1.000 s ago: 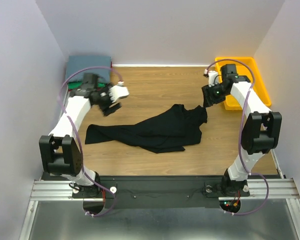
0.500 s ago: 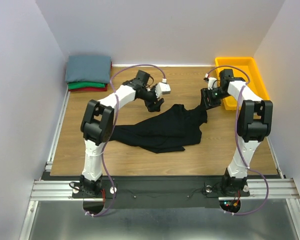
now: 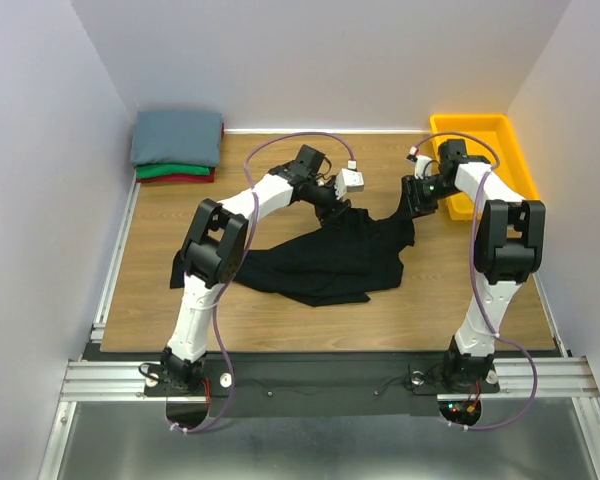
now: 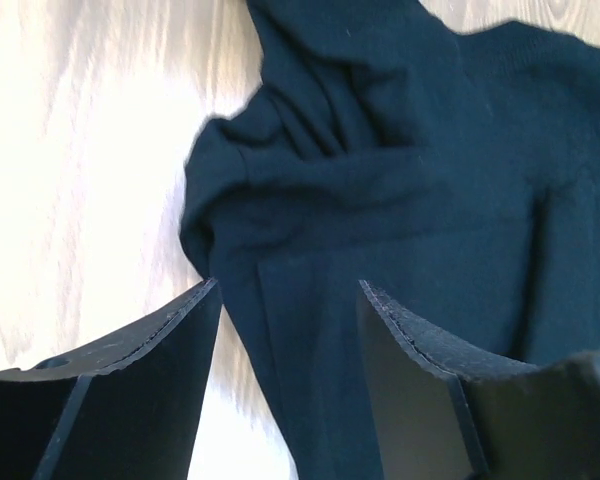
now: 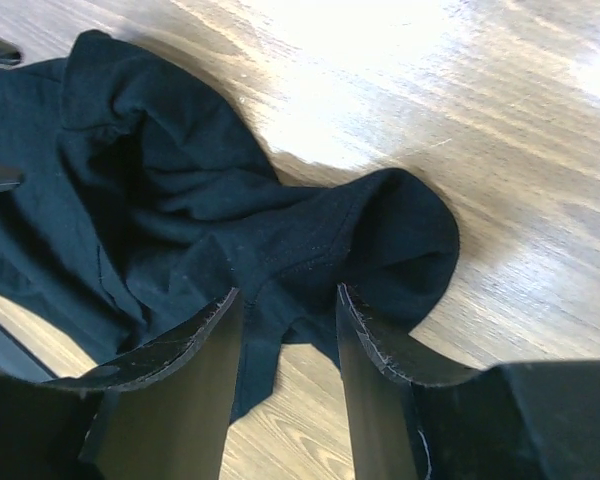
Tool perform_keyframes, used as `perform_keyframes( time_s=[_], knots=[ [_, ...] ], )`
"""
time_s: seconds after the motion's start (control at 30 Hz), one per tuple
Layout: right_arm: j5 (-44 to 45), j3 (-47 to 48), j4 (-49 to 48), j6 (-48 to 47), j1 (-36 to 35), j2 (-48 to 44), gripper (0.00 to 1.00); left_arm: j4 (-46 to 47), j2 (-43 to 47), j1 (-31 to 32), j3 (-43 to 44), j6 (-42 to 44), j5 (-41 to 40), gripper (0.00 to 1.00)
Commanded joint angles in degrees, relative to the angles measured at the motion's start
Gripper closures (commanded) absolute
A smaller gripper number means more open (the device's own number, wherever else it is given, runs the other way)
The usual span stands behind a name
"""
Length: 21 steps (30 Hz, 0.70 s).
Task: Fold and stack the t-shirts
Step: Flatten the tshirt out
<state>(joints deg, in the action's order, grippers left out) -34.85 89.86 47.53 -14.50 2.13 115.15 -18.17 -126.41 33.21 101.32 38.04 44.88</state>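
Black t-shirt (image 3: 320, 258) lay crumpled mid-way across the wooden tabletop (image 3: 450, 300), well apart from the folded grey-blue, green and red t-shirts (image 3: 176, 148) stacked in the far left corner. I saw my left hand (image 4: 285, 290) low over its far edge and my right hand (image 5: 285, 300) over its far right corner. Both had jaws parted over cloth, gripping nothing.
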Motion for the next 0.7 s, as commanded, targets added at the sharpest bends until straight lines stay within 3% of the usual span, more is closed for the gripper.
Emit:
perform_keyframes(
  time_s=[0.0, 0.17, 0.37, 0.53, 0.67],
  knots=[
    [-2.59, -0.74, -1.21, 0.97, -0.20, 0.42, 0.52, 2.79, -1.91, 0.71, 3.88, -2.35, 2.05, 0.32],
    [-3.64, -1.36, -1.30, 0.97, -0.20, 0.51, 0.54, 3.41, -5.33, 1.68, 6.17, -4.03, -0.23, 0.34],
    [-4.08, -2.24, -1.38, 0.61, -0.20, 1.13, 0.60, 2.00, -6.04, 1.68, 6.44, -3.15, 0.82, 0.52],
    [-3.82, -2.94, -1.47, 0.18, -0.20, 0.78, 0.98, 0.77, -2.80, 1.51, 4.68, -2.45, 1.70, 0.83],
    [-2.07, -4.86, -2.09, -0.35, -0.11, -1.33, 0.99, 0.16, 3.78, -0.86, 0.83, -2.88, 1.17, 0.95]
  ],
)
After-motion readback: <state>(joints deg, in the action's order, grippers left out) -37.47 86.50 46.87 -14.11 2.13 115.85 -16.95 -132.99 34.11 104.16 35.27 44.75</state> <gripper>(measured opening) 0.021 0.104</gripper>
